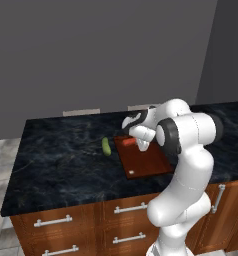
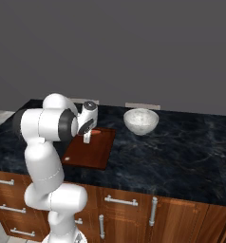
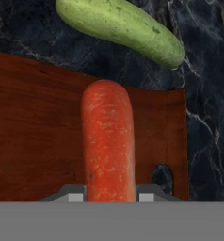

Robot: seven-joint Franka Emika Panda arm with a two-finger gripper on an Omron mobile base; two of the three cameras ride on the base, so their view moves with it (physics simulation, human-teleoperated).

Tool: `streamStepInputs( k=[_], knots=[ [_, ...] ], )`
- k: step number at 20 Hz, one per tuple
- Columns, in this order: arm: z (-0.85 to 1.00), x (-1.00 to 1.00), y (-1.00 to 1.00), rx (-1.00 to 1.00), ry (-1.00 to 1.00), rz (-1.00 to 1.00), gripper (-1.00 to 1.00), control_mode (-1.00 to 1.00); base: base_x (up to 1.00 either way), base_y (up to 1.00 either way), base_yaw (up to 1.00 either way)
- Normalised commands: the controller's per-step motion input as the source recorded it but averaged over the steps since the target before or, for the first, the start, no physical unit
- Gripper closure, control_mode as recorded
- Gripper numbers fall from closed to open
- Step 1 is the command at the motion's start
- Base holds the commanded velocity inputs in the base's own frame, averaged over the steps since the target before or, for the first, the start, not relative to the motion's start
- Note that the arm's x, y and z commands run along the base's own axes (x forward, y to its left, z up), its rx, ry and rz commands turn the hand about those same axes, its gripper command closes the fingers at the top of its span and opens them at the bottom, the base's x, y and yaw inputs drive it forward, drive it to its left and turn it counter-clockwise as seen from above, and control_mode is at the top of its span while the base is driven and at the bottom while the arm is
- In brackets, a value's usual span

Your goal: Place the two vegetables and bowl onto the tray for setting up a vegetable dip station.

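My gripper (image 3: 108,197) is shut on the orange-red carrot (image 3: 108,141), whose free end points toward the green cucumber (image 3: 121,29). The carrot (image 1: 127,142) is low over the far end of the reddish-brown tray (image 1: 143,162), close to its dark handle slot (image 3: 162,176); I cannot tell whether it touches the wood. The cucumber (image 1: 106,146) lies on the dark counter just left of the tray. The white bowl (image 2: 141,121) stands on the counter to the right of the tray (image 2: 89,152), apart from it. In the right base view the gripper (image 2: 88,136) hangs over the tray's back part.
The black marble counter (image 1: 56,150) stretches left of the cucumber and right of the bowl. Wooden drawers with metal handles (image 1: 53,221) run below its front edge. A grey wall rises behind the counter.
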Motion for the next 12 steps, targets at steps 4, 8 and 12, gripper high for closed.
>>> streamStepInputs(
  k=[4, 8, 12],
  knots=[
    [-0.06, 0.12, 0.00, 0.00, 0.00, 0.01, 1.00, -1.00, 0.00, 0.00, 0.00],
    [-0.01, 0.17, 0.00, 0.00, 0.00, 0.00, 1.00, -1.00, 0.00, 0.00, 0.00],
    [0.00, 0.19, 0.00, 0.00, 0.00, 0.00, 1.00, -1.00, 0.00, 0.00, 0.00]
  ],
)
